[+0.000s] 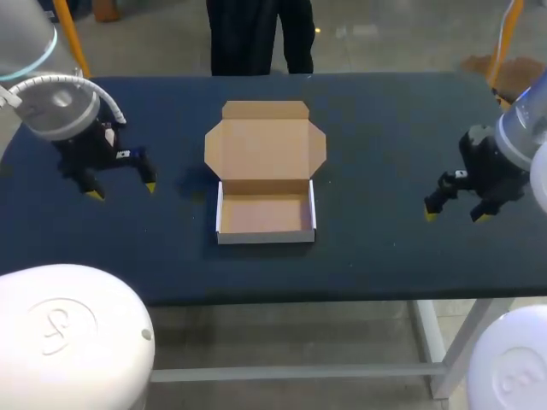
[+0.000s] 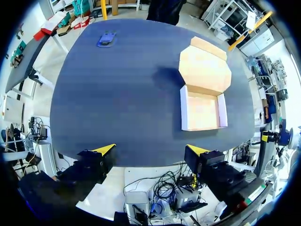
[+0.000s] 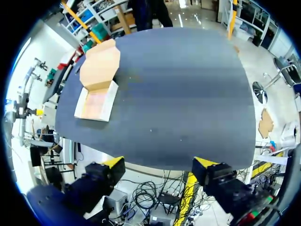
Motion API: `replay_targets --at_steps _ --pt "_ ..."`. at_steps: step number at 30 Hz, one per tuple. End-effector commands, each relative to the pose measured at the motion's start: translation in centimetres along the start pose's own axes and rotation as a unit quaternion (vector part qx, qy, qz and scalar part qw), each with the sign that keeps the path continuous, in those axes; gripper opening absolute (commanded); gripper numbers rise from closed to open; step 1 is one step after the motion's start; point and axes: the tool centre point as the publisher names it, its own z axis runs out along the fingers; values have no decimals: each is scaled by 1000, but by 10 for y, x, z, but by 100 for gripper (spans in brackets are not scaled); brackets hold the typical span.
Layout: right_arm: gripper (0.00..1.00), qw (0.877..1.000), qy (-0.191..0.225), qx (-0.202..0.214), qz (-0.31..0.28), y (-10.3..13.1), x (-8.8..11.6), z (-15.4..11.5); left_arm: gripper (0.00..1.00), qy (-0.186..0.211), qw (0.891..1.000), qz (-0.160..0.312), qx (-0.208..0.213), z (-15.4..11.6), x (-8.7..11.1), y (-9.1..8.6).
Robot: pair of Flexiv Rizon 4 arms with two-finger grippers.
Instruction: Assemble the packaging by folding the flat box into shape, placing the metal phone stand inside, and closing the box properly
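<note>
Two spread, empty grippers noted: left gripper (image 2: 150,149), right gripper (image 3: 159,162). Small phone stand (image 2: 106,39) is seen at tabletop's (image 2: 117,103) far left corner; left arm (image 1: 60,102) judged nearer.

One table (image 1: 385,120) carries one cardboard box (image 1: 265,175) with one lid, and one small bluish object (image 2: 106,39) near a far corner. Two arms come in, one from each side, with two grippers, the left gripper (image 1: 122,191) and the right gripper (image 1: 455,216), and four yellow fingertips in all
</note>
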Motion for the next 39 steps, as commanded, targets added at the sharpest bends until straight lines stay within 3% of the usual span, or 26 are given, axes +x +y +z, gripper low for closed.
replay_targets --at_steps 1,11,17,28,33,39 --pt "100 1000 0 2 0 0 0 -2 100 9 1000 9 -12 19 -8 -16" --pt "100 1000 0 2 0 0 0 -2 100 12 1000 10 -19 50 -38 -64" --pt "100 1000 0 2 0 0 0 -2 100 -1 1000 -1 -24 62 -50 -85" --pt "100 1000 0 2 0 0 0 -2 100 -26 999 -21 -32 75 -66 -108" --pt "100 1000 0 2 0 0 0 -2 100 -53 997 -61 -18 76 -82 -122" --pt "100 1000 0 2 0 0 0 -2 100 -53 997 -61 -18 76 -82 -122"
